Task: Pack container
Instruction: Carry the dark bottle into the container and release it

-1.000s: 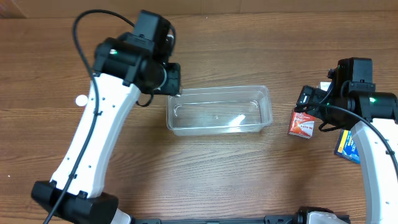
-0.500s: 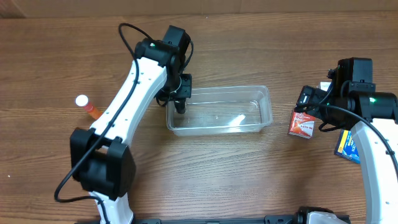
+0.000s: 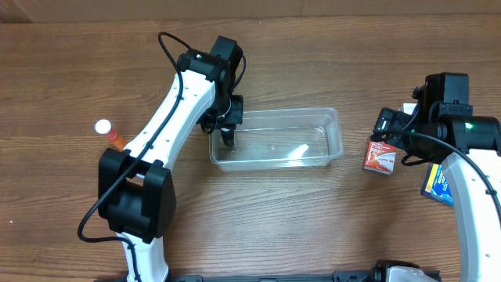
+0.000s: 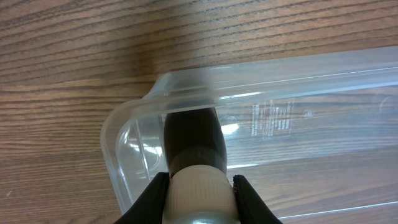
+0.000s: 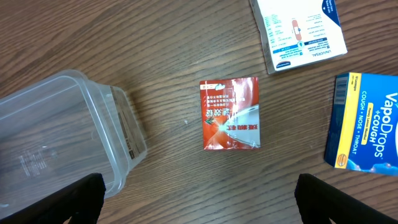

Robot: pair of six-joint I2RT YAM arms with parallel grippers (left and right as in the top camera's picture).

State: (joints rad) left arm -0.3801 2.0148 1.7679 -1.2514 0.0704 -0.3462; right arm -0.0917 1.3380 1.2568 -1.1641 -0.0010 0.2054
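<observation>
The clear plastic container lies in the middle of the wooden table; it also shows in the left wrist view and the right wrist view. My left gripper is shut on a dark bottle with a white ribbed cap and holds it inside the container's left end. My right gripper is open and empty, hovering above a red packet, which also shows in the right wrist view.
An orange tube with a white cap lies at the left. A blue VapoDrops box and a white box lie right of the red packet. The blue box shows at the right edge.
My left arm swung right, from the container's left corner to over its left end, carrying the bottle down inside. The orange tube came into view. The right arm has not moved.
</observation>
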